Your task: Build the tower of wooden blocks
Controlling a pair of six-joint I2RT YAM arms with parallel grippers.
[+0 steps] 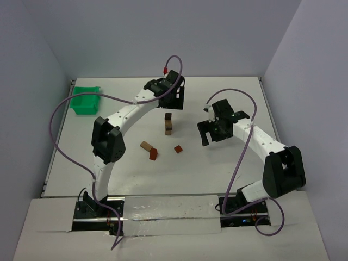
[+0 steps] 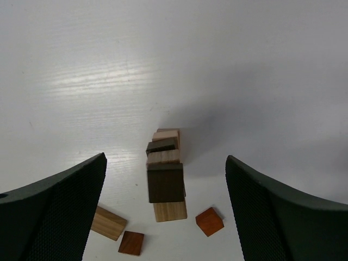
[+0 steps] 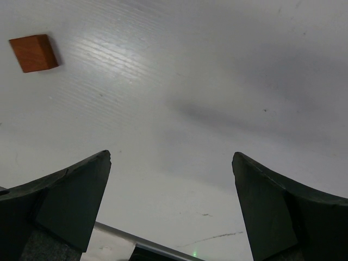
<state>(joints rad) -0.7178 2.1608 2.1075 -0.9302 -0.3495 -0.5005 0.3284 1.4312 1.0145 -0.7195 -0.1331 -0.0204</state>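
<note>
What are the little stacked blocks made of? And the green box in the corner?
The block tower looks like wood: tan and dark brown faces, matte, with faint grain lines. The green bin is probably plastic, going by its smooth, even, bright colour.

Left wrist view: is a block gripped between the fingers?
No, the fingers stand wide apart, and the wood block tower stands free in the gap between them.

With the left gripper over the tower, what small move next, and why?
Probably lift the left gripper straight up: its jaws stand open above the wood block tower, which stands free but unevenly stacked, so a sideways move might topple it.
</note>
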